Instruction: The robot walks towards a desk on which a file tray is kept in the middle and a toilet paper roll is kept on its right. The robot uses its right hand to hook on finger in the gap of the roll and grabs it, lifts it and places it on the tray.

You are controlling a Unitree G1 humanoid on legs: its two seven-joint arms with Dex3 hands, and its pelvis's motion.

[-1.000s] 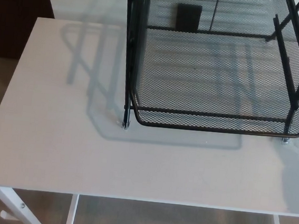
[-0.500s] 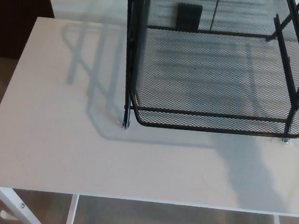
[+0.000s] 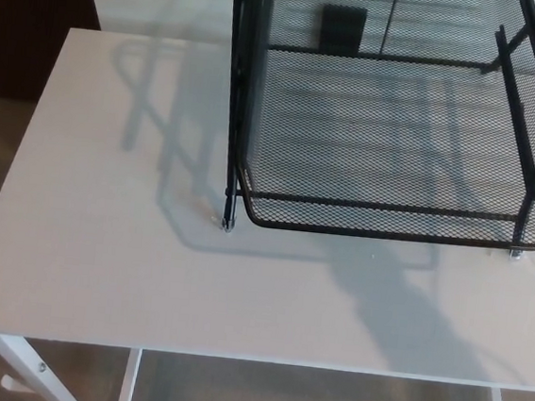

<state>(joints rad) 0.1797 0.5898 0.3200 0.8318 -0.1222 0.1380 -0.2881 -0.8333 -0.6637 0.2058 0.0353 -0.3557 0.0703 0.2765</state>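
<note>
A black wire-mesh file tray [image 3: 378, 232] stands on the white desk [image 3: 102, 241], filling the upper right of the head view. Its lower shelf holds nothing that I can see. A small black rectangle [image 3: 342, 28] shows through the mesh at the back. No toilet paper roll is in view. Neither of my hands shows. A grey shadow [image 3: 399, 313] lies across the desk in front of the tray, running from the tray's front rim toward the desk's front right edge.
The desk's front edge [image 3: 233, 356] runs along the bottom, with white legs [image 3: 19, 366] and beige floor below. A dark panel [image 3: 29, 16] stands at the far left behind the desk. The tray's shadow falls on the desk to its left.
The shadow in front of the tray has spread leftward across the desk from the right edge. The view has shifted very slightly right and down.
</note>
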